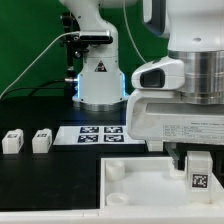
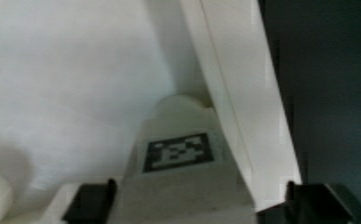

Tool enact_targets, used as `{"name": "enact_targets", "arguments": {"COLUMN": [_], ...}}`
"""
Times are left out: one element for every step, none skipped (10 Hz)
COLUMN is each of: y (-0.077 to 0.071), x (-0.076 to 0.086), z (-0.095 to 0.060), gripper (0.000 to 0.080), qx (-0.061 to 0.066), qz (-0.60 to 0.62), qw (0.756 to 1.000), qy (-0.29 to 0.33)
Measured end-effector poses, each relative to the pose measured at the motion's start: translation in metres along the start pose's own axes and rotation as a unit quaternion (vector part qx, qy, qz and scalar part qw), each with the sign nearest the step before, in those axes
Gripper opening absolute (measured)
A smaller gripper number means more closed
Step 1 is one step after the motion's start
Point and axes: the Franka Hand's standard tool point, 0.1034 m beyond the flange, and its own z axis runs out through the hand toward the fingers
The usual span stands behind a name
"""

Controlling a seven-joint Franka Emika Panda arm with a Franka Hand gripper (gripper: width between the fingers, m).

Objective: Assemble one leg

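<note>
My gripper [image 1: 196,166] hangs at the exterior view's right and is closing on a leg [image 1: 198,180], a stubby white block with a black-and-white tag facing out. The leg is upright over the right part of the large flat white square board [image 1: 135,195]. In the wrist view the leg [image 2: 182,150] fills the gap between my two dark fingers [image 2: 97,200], and my gripper [image 2: 203,202] is not yet closed on it. The board's top [image 2: 70,80] lies beneath, and its edge [image 2: 230,90] runs beside the leg. Whether the leg touches the board is hidden.
Two more legs [image 1: 13,142] [image 1: 41,141] stand on the black table at the exterior view's left. The marker board [image 1: 100,133] lies behind the square board. The arm's base [image 1: 98,80] stands at the back, and a round corner socket [image 1: 115,170] shows on the square board.
</note>
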Motion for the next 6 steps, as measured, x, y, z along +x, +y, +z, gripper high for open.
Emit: {"name": "enact_targets", "arguments": {"y": [0.0003, 0.0004, 0.0004, 0.0004, 0.0011, 0.0013], "x": [-0.0001, -0.0002, 0.0002, 0.0016, 0.0024, 0.0026], "z": [0.0002, 0.0004, 0.0001, -0.0012, 0.0000, 0.0010], "gripper": [0.0294, 0.0294, 0.0294, 0.0294, 0.0294, 0.0294], "qx": [0.000, 0.001, 0.000, 0.000, 0.007, 0.010], "qz": [0.024, 0.089, 0.144, 0.194, 0.290, 0.376], "qw": [1.000, 0.996, 0.990, 0.981, 0.957, 0.927], "qy": [0.000, -0.001, -0.001, -0.002, -0.005, -0.008]}}
